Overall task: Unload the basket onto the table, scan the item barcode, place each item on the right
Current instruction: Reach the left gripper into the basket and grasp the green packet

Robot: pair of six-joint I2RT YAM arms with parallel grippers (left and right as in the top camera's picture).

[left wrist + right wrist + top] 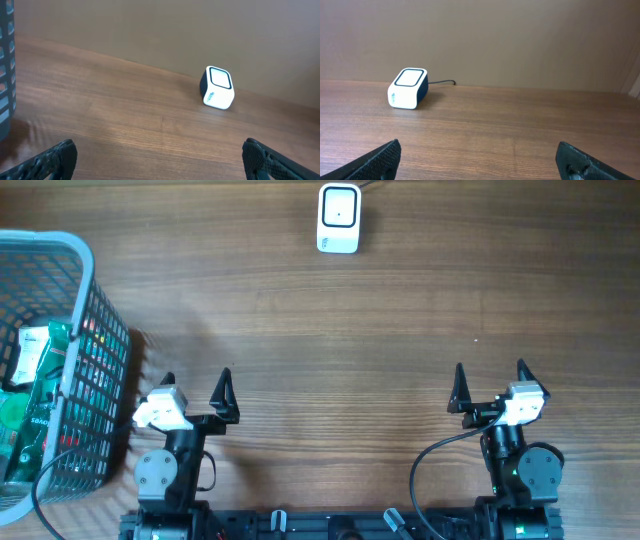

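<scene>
Both arms sit at the near edge of the bench (330, 330), and neither holds anything. The left pincer (196, 385) is spread wide and empty, just beside the grey basket (100, 370). The right pincer (490, 380) is equally spread and empty, well apart from the basket on the other side. The items to scan lie inside the basket: green and white packets (35, 395) piled against its wall. No barcode can be made out on them. The white scanner (338, 218) stands at the far edge of the bench, near the middle, with its window tilted upward.

The step in hand looks like fetching a packet. The left arm is the natural choice, being nearest. It should rise over the rim, come down from above between the walls, and pinch one packet by an edge so the printed faces are left uncovered. A soft packet may sag or drag a neighbour along, so a slow lift is wise before carrying it to the scanner.
</scene>
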